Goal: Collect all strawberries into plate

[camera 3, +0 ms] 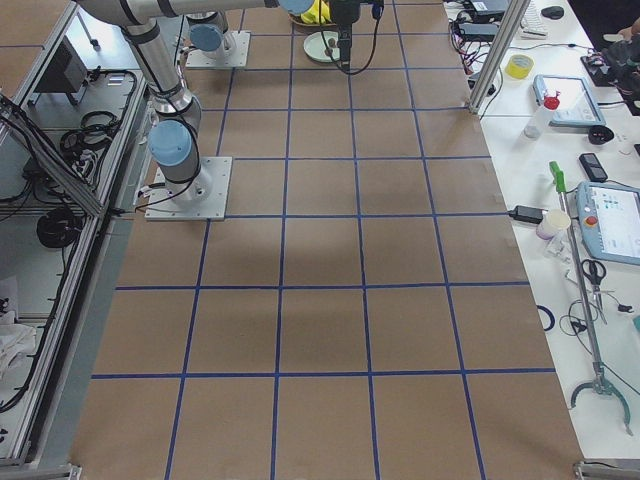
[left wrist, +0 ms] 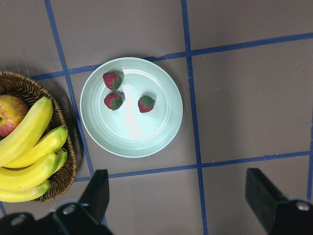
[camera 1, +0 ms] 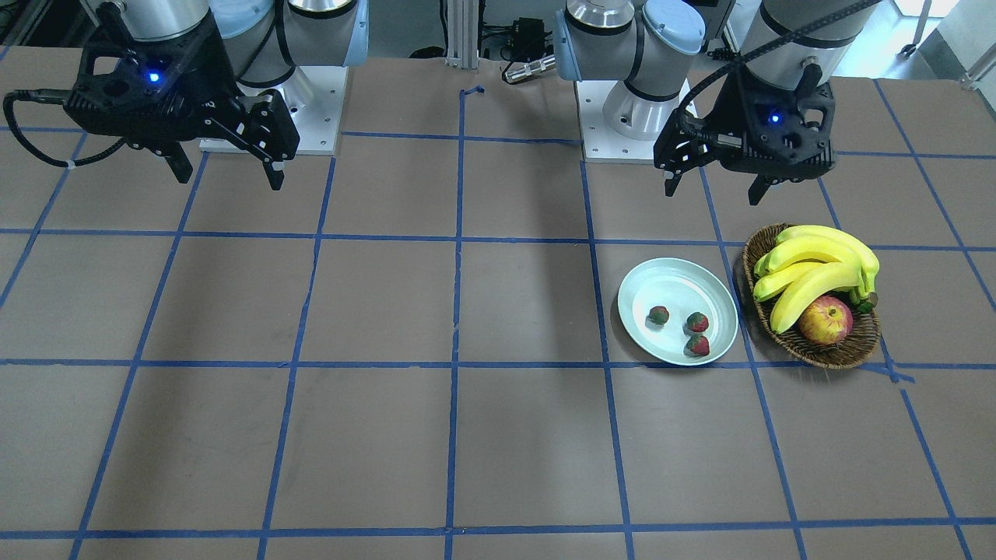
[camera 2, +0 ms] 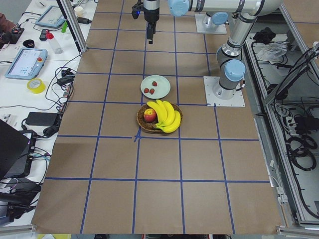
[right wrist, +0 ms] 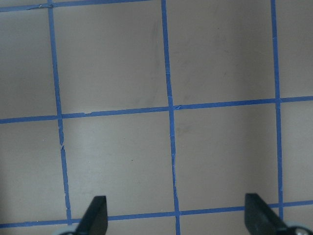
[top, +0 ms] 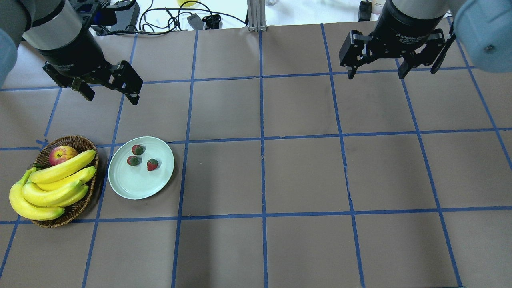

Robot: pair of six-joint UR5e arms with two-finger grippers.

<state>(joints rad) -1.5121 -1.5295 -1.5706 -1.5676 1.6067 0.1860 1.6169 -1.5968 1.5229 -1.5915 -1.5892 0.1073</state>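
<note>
Strawberries (top: 152, 164) sit in plate (top: 136, 188) on blue-gridded table (top: 300, 172); left tool (top: 112, 100), right tool (top: 377, 76) released.

Basket (left wrist: 69, 160) cut off by left wrist view's edge, apple (left wrist: 10, 115) partly behind bananas (left wrist: 24, 142), plate (camera 3: 318, 48) half hidden in exterior right

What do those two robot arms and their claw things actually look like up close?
The left arm and right arm are silvery tubes with pale blue joint caps. The left gripper and right gripper are black, boxy, each with two narrow fingers, a small blue light on its mount, a black cable trailing off, and white lettering on its wrist collar.
</note>
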